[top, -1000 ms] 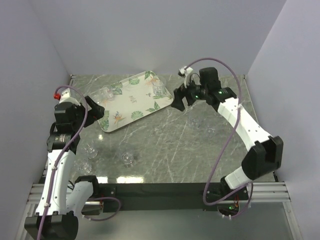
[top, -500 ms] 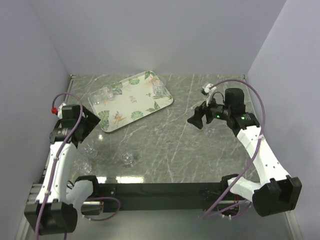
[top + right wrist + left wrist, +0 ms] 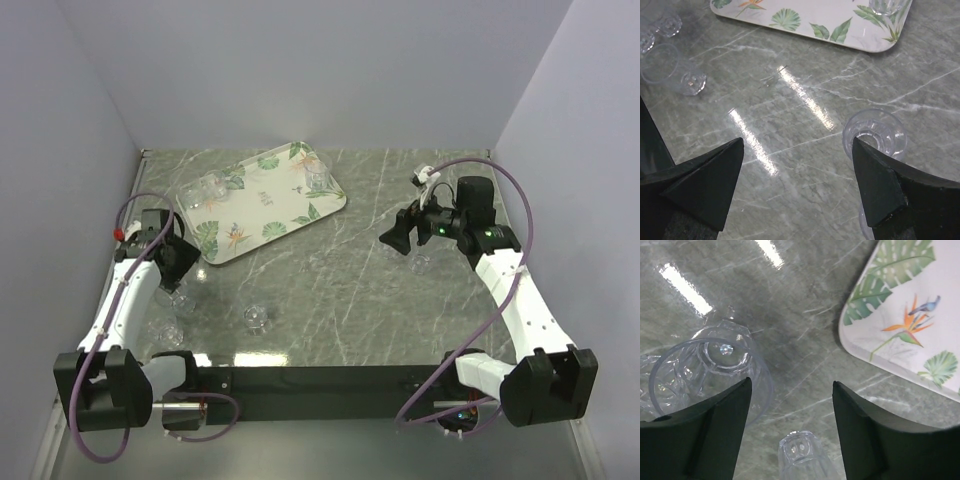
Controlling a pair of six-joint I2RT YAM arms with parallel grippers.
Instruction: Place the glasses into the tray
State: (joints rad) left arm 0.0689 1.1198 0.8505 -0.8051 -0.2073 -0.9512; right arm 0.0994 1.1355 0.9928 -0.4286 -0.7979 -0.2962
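Note:
The leaf-printed tray lies at the back left with three clear glasses on it, two at its left end and one at its far right. My left gripper is open and empty, just above two glasses on the table. In the left wrist view one glass lies between my open fingers and another stands by the left finger. My right gripper is open and empty. A glass stands at its right fingertip, and another is beside it.
A lone glass lies mid-table near the front. Another sits by the left arm's base. The tray corner is close to my left gripper's right. Grey walls enclose the table on three sides.
My right gripper has swung from the tray's right edge out to the glasses at the right. My left gripper has dropped from beside the tray towards the glasses at the near left.

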